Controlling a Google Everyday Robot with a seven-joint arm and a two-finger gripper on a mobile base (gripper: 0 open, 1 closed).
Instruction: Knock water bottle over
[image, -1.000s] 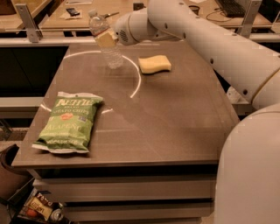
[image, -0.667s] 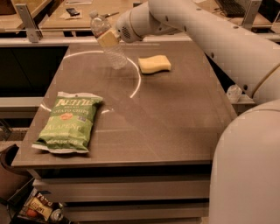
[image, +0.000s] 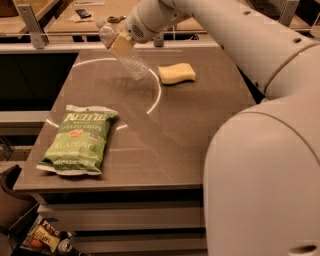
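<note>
Nearest me, low on my left, one green chip bag (image: 80, 142) lies flat by the front left corner of the bench (image: 190, 150). A thin white arc is drawn on the benchtop, curving from beside the bag up toward the far side.

Farther back there is one yellow sponge (image: 176, 73), flat on the bench just outside that arc. Just left of it is the one bottle (image: 134, 64), clear and ribbed. It leans steeply, with its white cap up and toward the far left and its base down toward the sponge. I cannot tell whether the base touches the bench.

My arm (image: 225, 35) reaches in from the right, over the sponge. My pincer (image: 120, 46) sits against the upper part of the bottle, near the far left edge. It is clasped on the bottle.
</note>
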